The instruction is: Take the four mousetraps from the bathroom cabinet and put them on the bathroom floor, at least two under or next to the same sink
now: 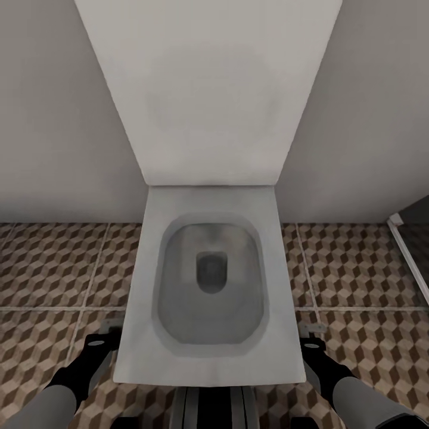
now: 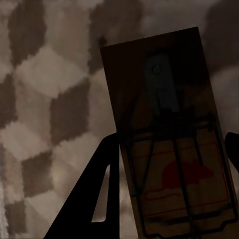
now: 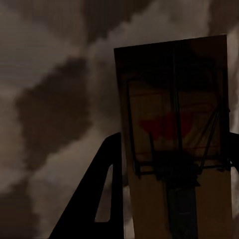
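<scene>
Matt wooden mousetraps (image 2: 169, 144), dark wire; smooth white toilet (image 1: 208, 286); patterned tile floor (image 1: 53, 268).

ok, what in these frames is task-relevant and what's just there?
Task-relevant:
- mousetrap held in left end effector
- second mousetrap held in right end effector
- cube-pattern bathroom floor

Just there:
- white toilet, lid up
- grey wall
- shower edge

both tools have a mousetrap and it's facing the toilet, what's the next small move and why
Probably turn the base away from the toilet to look for the sink. Each tool, left and right, grips a mousetrap above the cube-pattern floor, but no sink is in sight, and two traps must end beside one.
</scene>
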Tool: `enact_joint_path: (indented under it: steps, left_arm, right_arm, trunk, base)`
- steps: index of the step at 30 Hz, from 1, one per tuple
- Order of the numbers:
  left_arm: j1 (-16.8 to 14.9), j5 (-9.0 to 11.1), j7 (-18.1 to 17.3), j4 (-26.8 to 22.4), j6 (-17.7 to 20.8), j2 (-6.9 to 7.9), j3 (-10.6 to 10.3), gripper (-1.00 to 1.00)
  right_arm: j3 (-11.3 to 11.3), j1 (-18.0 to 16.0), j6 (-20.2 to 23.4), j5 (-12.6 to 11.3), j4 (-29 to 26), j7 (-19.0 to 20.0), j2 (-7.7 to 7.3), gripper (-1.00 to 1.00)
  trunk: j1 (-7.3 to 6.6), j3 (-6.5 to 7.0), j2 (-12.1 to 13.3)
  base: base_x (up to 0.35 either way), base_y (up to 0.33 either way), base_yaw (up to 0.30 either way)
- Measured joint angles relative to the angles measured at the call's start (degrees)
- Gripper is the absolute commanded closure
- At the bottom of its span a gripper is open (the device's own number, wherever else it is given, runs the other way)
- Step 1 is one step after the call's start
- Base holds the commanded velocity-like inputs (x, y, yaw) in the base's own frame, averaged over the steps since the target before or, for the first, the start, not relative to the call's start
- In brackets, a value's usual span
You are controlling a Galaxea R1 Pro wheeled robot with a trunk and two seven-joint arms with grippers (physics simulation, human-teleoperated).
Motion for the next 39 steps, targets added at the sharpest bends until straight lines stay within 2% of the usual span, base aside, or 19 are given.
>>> enact_joint_path:
  steps: [16,25,39]
  left_arm:
    - [0.0,0.0,0.0,0.0,0.0,-0.12,0.0,1.00]
    - [0.0,-0.1,0.0,0.1,0.0,-0.12,0.0,1.00]
    - [0.0,-0.1,0.0,-0.2,0.0,-0.13,0.0,1.00]
  right_arm:
    - [0.0,0.0,-0.5,0.0,0.0,0.1,-0.08,1.00]
    - [0.0,0.0,-0.5,0.0,0.0,0.1,-0.06,1.00]
    - [0.0,0.0,-0.7,0.0,0.0,-0.3,-0.16,1.00]
  trunk:
    - [0.00,0.00,0.0]
    - [-0.01,0.00,0.0]
    - [0.00,0.00,0.0]
  base:
    - [0.004,0.000,0.006]
    - [0.177,0.000,0.000]
    - [0.017,0.000,0.000]
